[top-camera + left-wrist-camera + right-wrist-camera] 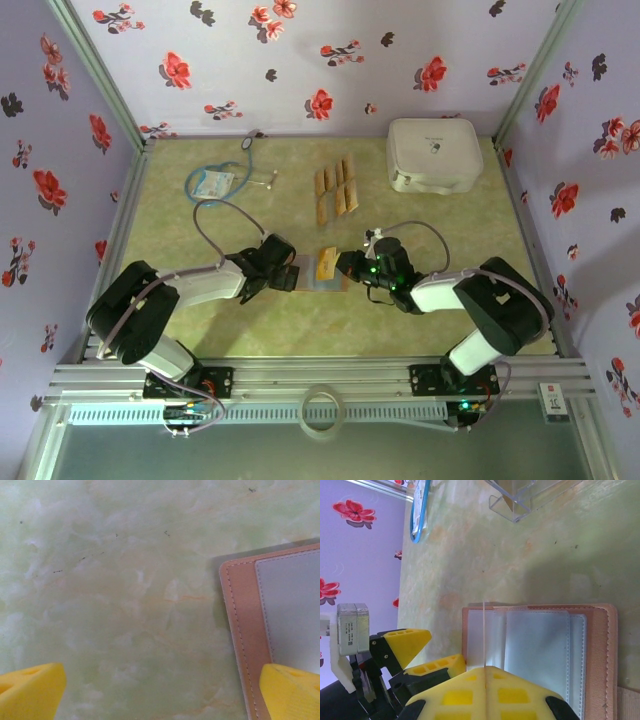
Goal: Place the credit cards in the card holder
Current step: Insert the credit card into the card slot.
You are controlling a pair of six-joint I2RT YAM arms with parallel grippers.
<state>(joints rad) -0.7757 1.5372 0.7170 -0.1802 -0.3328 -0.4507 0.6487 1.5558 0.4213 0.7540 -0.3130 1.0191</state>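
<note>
Closest, my right gripper [484, 675] is clenching one credit card [484, 630] edge-on at lower centre, so I am aiming it into the open card holder [540, 645]. My left gripper [161, 692], spread wide, is seemingly pinning its cover flat; spare credit cards [336, 190] are lying upper centre.

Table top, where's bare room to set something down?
Bare: the near strip between the arm bases, and the right side between the white case and the right arm. Crowded: centre, where left pincer and right pincer meet over the card holder; the back holds the stethoscope and credit cards.
</note>
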